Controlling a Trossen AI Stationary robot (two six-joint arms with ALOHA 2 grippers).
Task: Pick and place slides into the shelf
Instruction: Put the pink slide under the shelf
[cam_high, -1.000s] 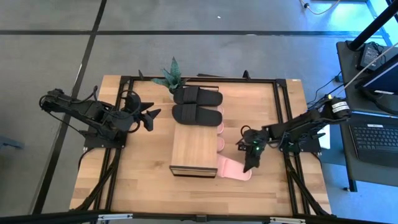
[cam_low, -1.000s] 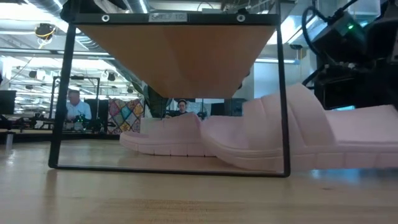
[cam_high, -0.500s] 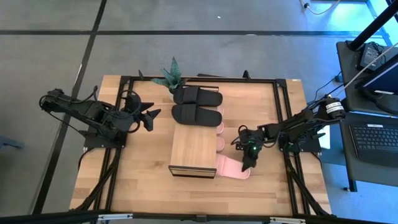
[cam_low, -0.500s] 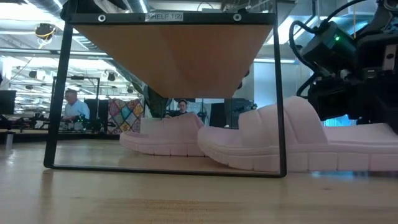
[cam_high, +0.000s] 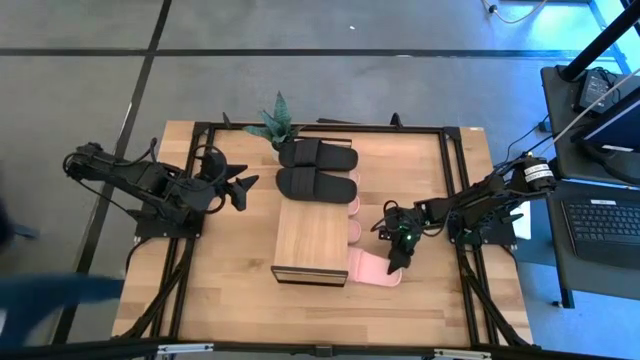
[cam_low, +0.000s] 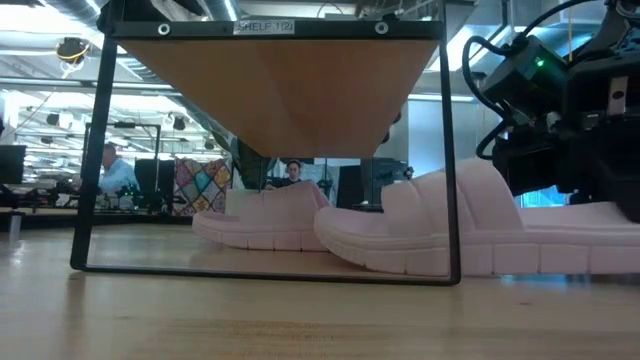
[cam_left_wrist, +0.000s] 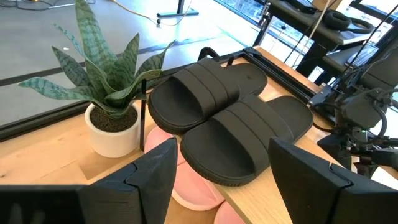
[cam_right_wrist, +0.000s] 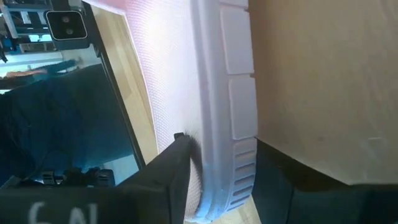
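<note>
At the left of the table, the left gripper (cam_high: 243, 186) is held spread wide and empty, pointed toward the black pair of slides (cam_high: 318, 169), which is laid side by side on top of the shelf next to a small potted plant (cam_high: 273, 124).

In the middle, the shelf (cam_high: 312, 243) is placed with its light wood top up. Under it, pale pink slides are stored: their ends are seen sticking out at its right edge (cam_high: 353, 232), and in the low view one pink slide (cam_low: 262, 222) is seen deep under the plank.

At the right near corner of the shelf, a further pink slide (cam_high: 372, 269) is lying flat on the table, its front part pushed under the frame. The right gripper (cam_high: 397, 262) is placed at its heel with one finger on each side of the sole edge; the jaws are seen part-open around it, and a firm grip cannot be told.
</note>
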